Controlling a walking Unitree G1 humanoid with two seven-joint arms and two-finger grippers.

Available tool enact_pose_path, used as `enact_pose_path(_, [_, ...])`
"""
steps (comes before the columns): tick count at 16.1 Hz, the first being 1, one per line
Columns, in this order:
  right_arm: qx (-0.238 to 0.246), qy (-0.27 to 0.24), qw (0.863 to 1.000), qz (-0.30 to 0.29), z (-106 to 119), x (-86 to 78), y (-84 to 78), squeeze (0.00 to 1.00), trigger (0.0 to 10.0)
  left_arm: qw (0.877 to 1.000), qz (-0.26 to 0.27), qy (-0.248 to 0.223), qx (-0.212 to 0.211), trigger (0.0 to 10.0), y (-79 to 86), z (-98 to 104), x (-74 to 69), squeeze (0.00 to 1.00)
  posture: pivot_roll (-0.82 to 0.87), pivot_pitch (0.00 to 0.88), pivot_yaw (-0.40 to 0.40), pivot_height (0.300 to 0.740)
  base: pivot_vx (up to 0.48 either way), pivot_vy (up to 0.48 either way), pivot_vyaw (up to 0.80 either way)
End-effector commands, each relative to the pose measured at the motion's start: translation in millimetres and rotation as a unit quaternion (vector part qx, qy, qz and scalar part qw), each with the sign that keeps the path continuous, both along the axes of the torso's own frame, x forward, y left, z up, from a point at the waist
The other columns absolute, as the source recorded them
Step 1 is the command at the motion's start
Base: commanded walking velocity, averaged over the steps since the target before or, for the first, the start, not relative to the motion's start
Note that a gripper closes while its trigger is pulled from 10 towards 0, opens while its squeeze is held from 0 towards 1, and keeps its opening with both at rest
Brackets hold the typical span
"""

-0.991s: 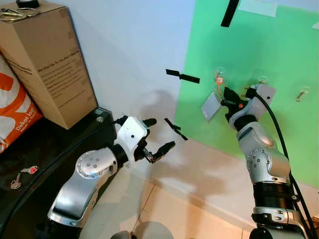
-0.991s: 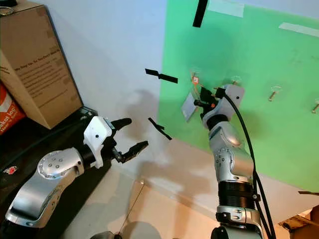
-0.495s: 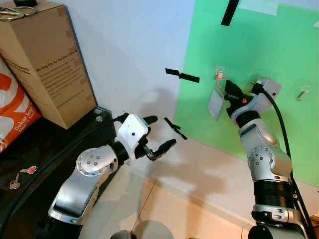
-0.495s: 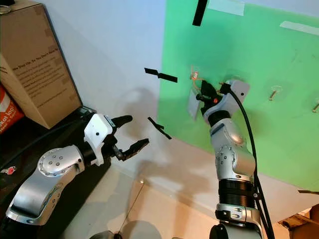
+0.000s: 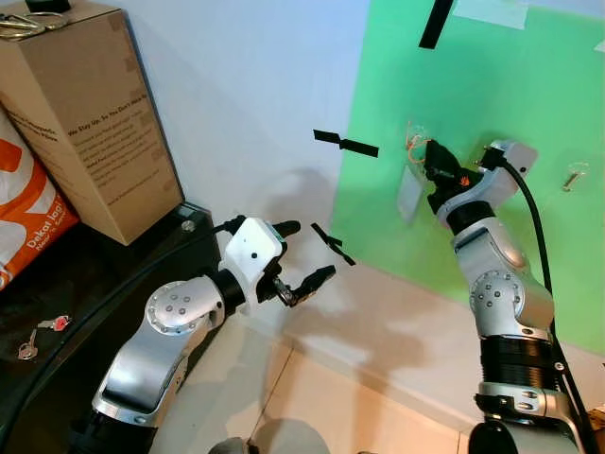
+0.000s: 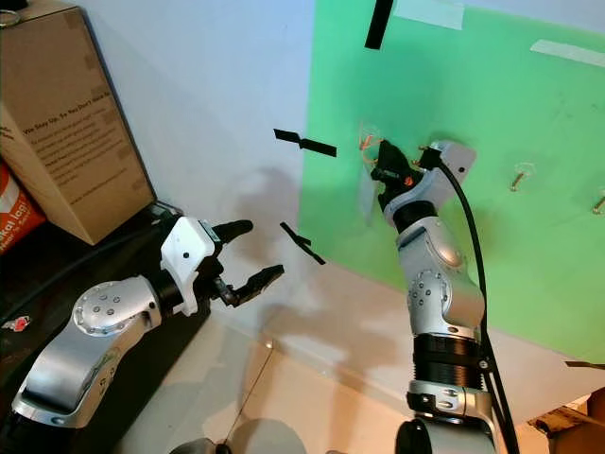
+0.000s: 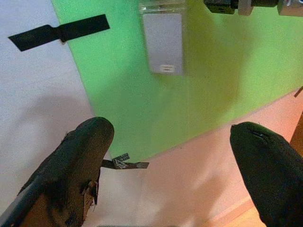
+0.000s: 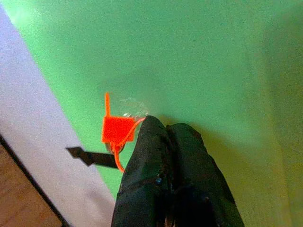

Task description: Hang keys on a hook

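1. A cardboard box [image 5: 90,113] stands on the dark surface [image 5: 66,284] at the left; black tape strips [image 5: 345,145] mark the wall beside a green panel [image 5: 510,85].
2. More hooks [image 5: 570,176] sit further right on the panel.
3. The left gripper [image 5: 301,253] hovers with its fingers spread, well below.
4. The right gripper [image 5: 427,163], fingers pressed together, touches the hook [image 8: 129,108].
5. A grey card with an orange tag [image 8: 117,130] hangs there against the panel.

bright, even light | soft arm shadows on wall [image 5: 284,95] | wrist views blurred close up
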State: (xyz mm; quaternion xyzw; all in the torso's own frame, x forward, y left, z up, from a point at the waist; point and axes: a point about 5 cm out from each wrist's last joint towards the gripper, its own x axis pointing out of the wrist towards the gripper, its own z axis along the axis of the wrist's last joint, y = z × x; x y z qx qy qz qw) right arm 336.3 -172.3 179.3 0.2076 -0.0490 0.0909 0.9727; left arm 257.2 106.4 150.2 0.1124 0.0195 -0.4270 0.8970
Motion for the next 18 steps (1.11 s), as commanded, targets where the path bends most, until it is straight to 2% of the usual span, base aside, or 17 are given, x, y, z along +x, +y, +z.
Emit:
enact_pose_path(1, [-0.048, 0.007, 0.998, 0.028, -4, -5.2, 3.6, 0.00, 10.0, 1.000, -0.006, -0.003, 0.008, 10.0, -1.5, 0, 0.9, 0.00, -0.04, 0.000, -0.026, 0.740, 0.000, 0.000, 0.00])
enact_pose_path(3, [-0.058, 0.021, 0.998, 0.033, -13, -11.3, 0.4, 0.00, 10.0, 1.000, -0.006, -0.003, 0.008, 10.0, -1.5, 0, 0.8, 0.00, -0.04, 0.000, -0.026, 0.740, 0.000, 0.000, 0.00])
enact_pose_path(7, [-0.059, 0.026, 0.998, 0.025, -16, -20.7, -8.5, 0.00, 10.0, 1.000, -0.009, -0.002, 0.009, 10.0, -2.2, 0, 0.8, 0.00, -0.04, 0.000, -0.023, 0.740, 0.000, 0.000, 0.00])
enact_pose_path(11, [-0.052, 0.007, 0.998, 0.036, -11, -26.1, -8.3, 0.00, 10.0, 1.000, -0.010, -0.003, 0.008, 10.0, -3.3, 0, 0.8, 0.00, -0.04, 0.000, -0.023, 0.740, 0.000, 0.000, 0.00])
enact_pose_path(18, [-0.020, -0.026, 0.998, 0.053, 6, -23.3, 2.0, 0.00, 10.0, 1.000, -0.010, -0.003, 0.011, 10.0, -2.6, 0, 0.4, 0.00, -0.03, 0.000, -0.023, 0.740, 0.000, 0.000, 0.00])
